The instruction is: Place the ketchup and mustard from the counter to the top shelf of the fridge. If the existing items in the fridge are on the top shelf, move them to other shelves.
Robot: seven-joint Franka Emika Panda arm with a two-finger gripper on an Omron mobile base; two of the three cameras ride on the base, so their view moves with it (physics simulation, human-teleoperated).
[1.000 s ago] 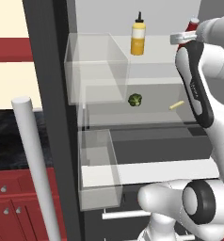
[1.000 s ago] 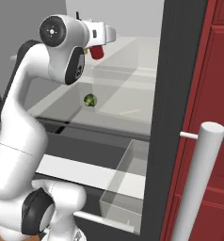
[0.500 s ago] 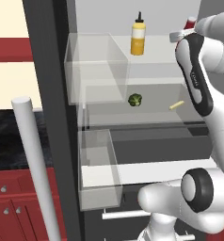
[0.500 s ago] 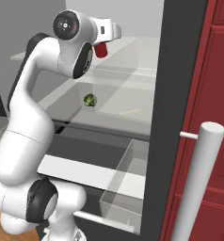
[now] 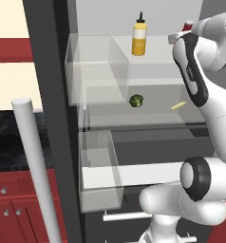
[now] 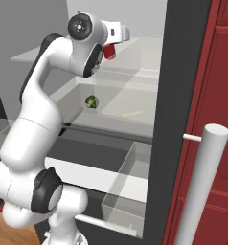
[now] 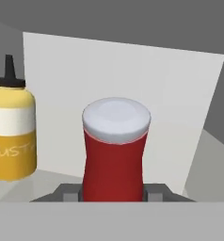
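Note:
The mustard (image 5: pixel 139 38) is a yellow bottle with a black nozzle, upright on the fridge's top shelf (image 5: pixel 157 52). In the hand view the mustard (image 7: pixel 12 136) stands to the left. My gripper (image 7: pixel 115 192) is shut on the ketchup (image 7: pixel 115 155), a red bottle with a white cap held upright between the fingers. In the left base view the ketchup (image 5: pixel 188 24) sits at the top shelf's right side, mostly behind my arm. The right base view has the ketchup (image 6: pixel 109 51) under my hand. Whether it rests on the shelf I cannot tell.
A small green vegetable (image 5: pixel 136 100) and a pale yellow stick (image 5: pixel 178 106) lie on the middle shelf. Clear door bins (image 5: pixel 98 171) jut out on the left. The open door's round handle (image 5: pixel 34 166) stands near the camera, and red cabinets (image 6: pixel 226 119) flank the fridge.
The hand has carried the ketchup a little further in over the top shelf, and the arm's upper links have shifted with it. The mustard and the middle-shelf items have not moved.

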